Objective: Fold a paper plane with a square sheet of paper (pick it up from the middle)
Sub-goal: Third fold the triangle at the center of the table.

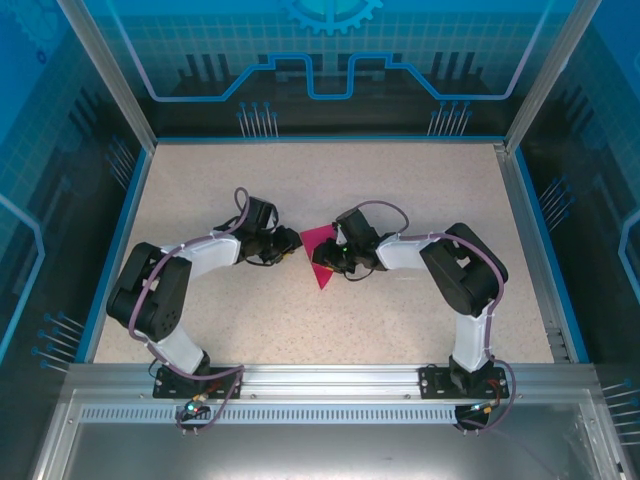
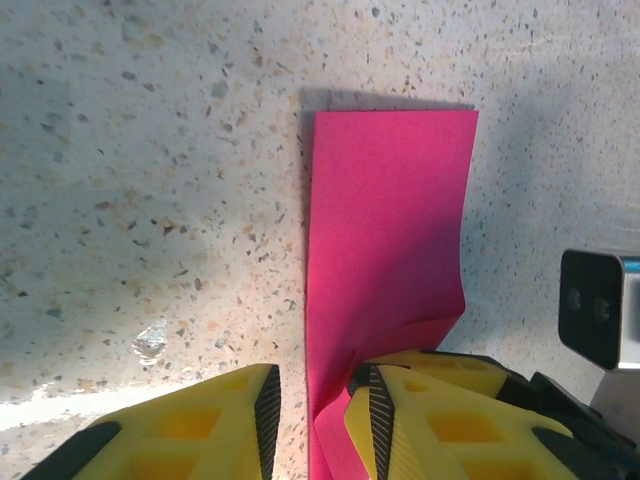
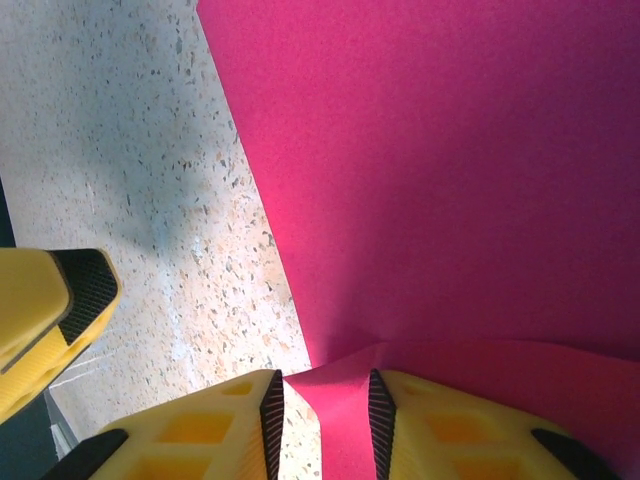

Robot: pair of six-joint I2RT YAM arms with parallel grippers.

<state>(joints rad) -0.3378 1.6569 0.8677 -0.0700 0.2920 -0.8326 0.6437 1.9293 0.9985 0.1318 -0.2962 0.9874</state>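
Speckled stone-look table inside blue-lit enclosure walls; both arms reach inward and meet near its middle. Square sheet of paper lies between the two wrists, already narrowed by folds, one point aimed toward the arm bases; not yet a dart.

Right gripper: on my right wrist feed a raised fold of the pink paper stands between the open pads, bare table showing beside the left one; I read that as a pinch about to close at the sheet's edge, the rest running flat away from the fingers. Probably closing here to anchor the folded layers and keep them lifted.

Left gripper: jaws spread; bare table shows between one pad and the paper, whose creased edge stands close against the other finger; it straddles that edge without clamping. My guess is it is placed to take or press the crease once the right holds.

Near end of the sheet curls and twists upward by the fingers; far end lies flat, edge cut square. Risk as I judge it: the grippers crowd close together; a pull from either could skew or tear the crease.
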